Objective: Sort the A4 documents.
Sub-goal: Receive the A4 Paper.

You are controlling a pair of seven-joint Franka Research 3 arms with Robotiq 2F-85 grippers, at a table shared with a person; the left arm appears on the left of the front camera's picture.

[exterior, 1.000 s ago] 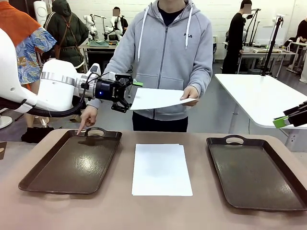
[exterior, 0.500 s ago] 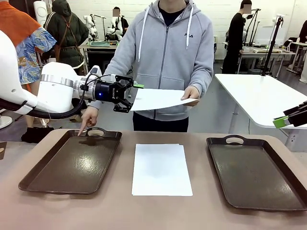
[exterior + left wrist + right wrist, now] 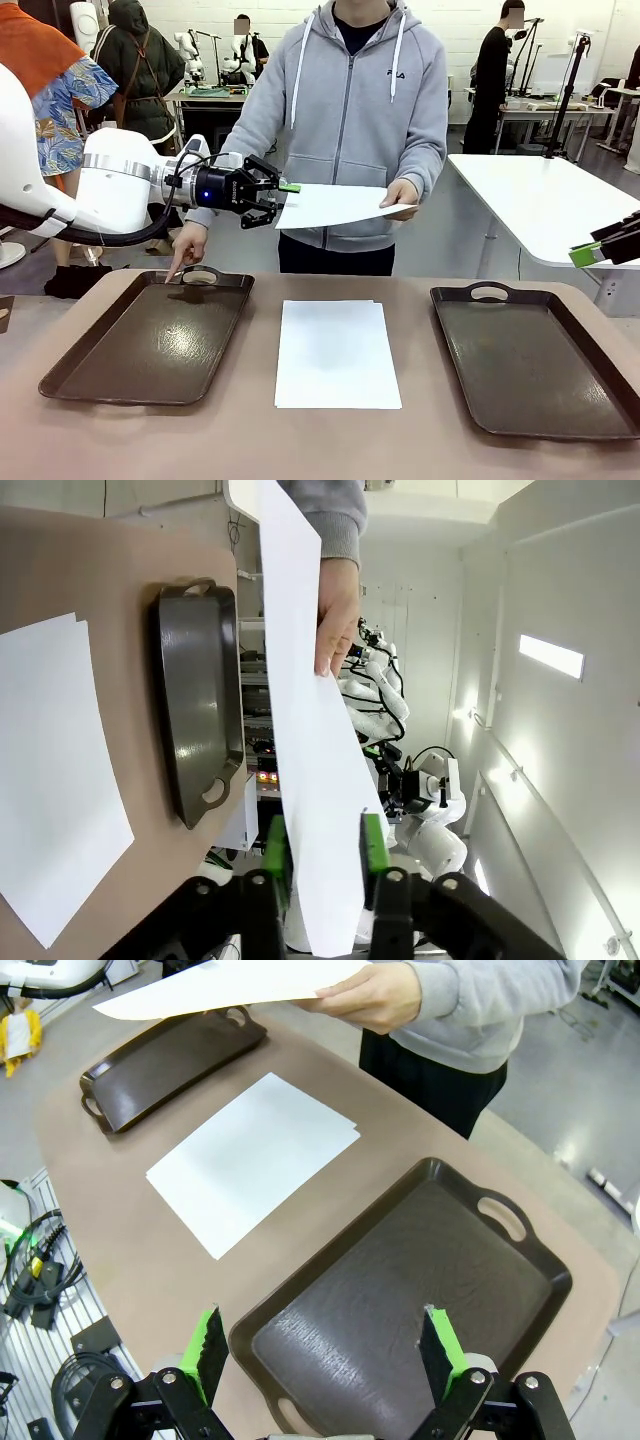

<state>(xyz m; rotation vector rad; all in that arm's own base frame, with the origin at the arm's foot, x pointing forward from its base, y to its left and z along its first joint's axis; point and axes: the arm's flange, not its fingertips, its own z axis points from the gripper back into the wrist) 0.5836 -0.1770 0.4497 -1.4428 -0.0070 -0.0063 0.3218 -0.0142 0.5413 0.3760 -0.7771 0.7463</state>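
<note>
While a person's hand [image 3: 400, 195] is holding one A4 sheet [image 3: 335, 205] up in the air, we're seeing the left gripper [image 3: 279, 203] straddling its free edge. Left wrist view is showing the green pads [image 3: 272, 855] narrowed either side, but we can't tell if they're pinching it. More A4 sheets [image 3: 335, 355] are lying between the left tray [image 3: 150, 345] and the right tray [image 3: 530, 365]. Its own wrist view is showing the right gripper [image 3: 325, 1345] hanging wide open and empty over that right tray.

Left tray [image 3: 150, 350] and right tray [image 3: 530, 370] (both dark brown, with handles) lie well apart on the tan table [image 3: 330, 445].
</note>
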